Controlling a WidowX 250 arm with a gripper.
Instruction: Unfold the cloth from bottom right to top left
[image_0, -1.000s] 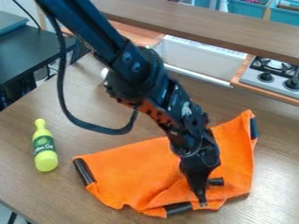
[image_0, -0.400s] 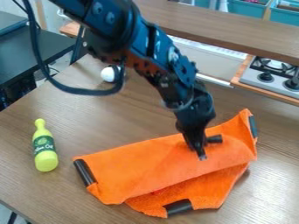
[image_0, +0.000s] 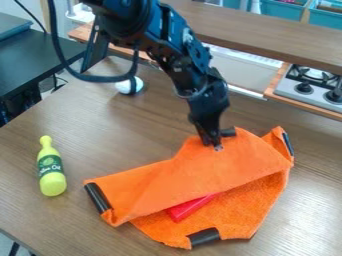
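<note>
The black gripper (image_0: 218, 142) is over the upper edge of the orange cloth (image_0: 220, 172), close against the fabric, with a bit of cloth at its tip. Folded partly over itself, the cloth has its top layer raised toward the gripper and its lower layer spread on the table near the front. Black pieces sit at its left, bottom and right corners. Between the layers, a red object (image_0: 190, 206) is partly exposed. How far apart the gripper's two sides are is hard to make out.
A yellow-green bottle (image_0: 51, 167) stands left of the cloth on the wooden table (image_0: 100, 145). Behind are a white round object (image_0: 128, 85), a wooden shelf (image_0: 267, 32) and a toy stove (image_0: 312, 87).
The gripper has moved up and to the left from the cloth's lower right, and the cloth's top layer has shifted with it. The red object between the layers has come into sight.
</note>
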